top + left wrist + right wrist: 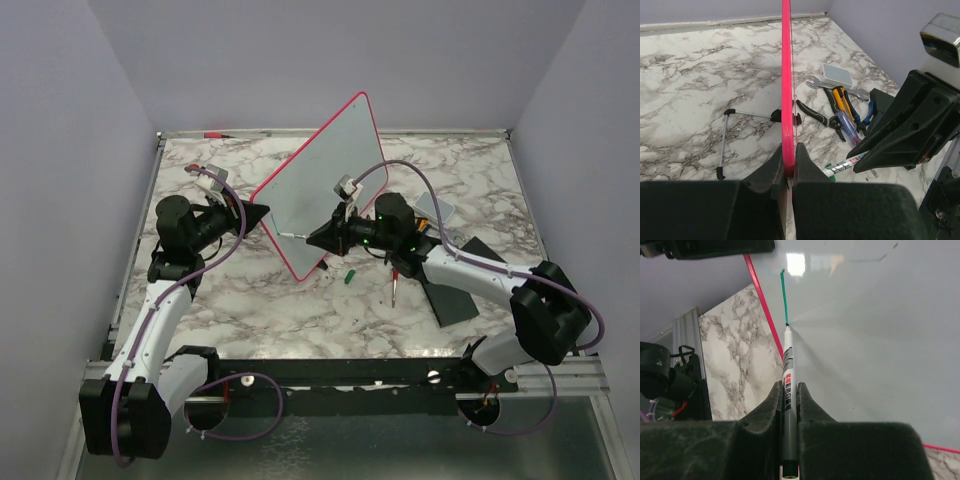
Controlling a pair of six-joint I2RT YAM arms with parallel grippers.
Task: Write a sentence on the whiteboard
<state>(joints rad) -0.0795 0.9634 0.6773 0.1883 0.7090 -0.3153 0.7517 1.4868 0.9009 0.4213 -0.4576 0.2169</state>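
Note:
The whiteboard point(325, 185), white with a thin red-pink rim, stands tilted on edge over the marble table. My left gripper point(262, 215) is shut on its left rim; in the left wrist view the rim point(786, 75) runs up from between the jaws of my left gripper point(788, 160). My right gripper point(325, 235) is shut on a white marker point(788, 365). The marker's tip touches the board face point(865, 340) at the lower end of a short green line point(784, 295), near the rim. The marker also shows in the left wrist view point(847, 162).
A green cap point(349, 276) and a red-handled tool point(396, 285) lie on the table to the right of the board's near corner. A black pad point(455, 290) lies at right. Pliers point(815, 115), a wrench point(815, 82), a screwdriver point(847, 125), a small white box point(837, 75) and a wire stand point(725, 145) lie on the table.

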